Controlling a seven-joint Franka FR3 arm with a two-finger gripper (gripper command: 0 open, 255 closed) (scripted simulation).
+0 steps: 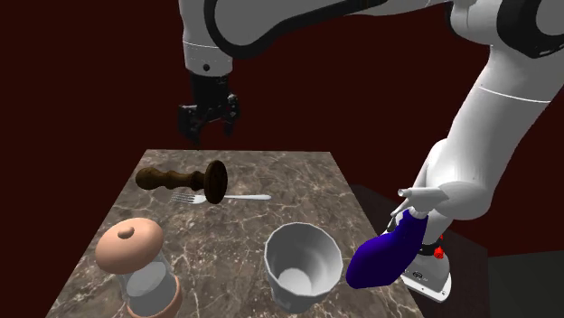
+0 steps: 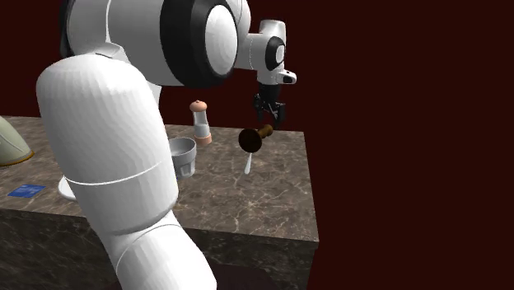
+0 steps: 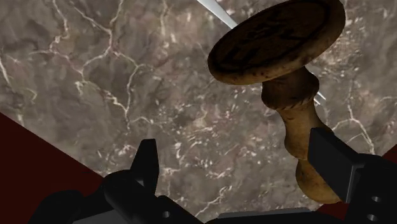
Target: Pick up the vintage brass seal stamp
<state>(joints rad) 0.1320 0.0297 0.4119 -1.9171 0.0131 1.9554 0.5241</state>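
While both fingers (image 3: 147, 167) stand wide apart with nothing between them, the gripper (image 1: 209, 122) hangs clear above the far side of the table (image 1: 298, 185).

The stamp (image 1: 185, 178) lies on its side on the tabletop. It is below the gripper and off toward one finger, not centred in the gap.

Wrist view: the round face points away from the hand and the turned handle runs back toward that finger. The long axis sits roughly crosswise to the line between the fingers.

Shoulder view: handle toward that view's left, disc toward its right, axis about parallel to the far table edge.

Judgement: the crosswise axis suits a pinch on the handle. The gripper needs a sideways shift over the handle, then a descent, before closing.

Hidden or unclear:
- The handle tip is cut off by a finger in the wrist view.
- The fork (image 1: 244, 197) lies just beside the disc, partly covered; cannot tell whether they touch.
- The markings on the face are too dim to read.

The cup (image 1: 303, 262) and jar (image 1: 140, 271) stand well apart, at the near side.
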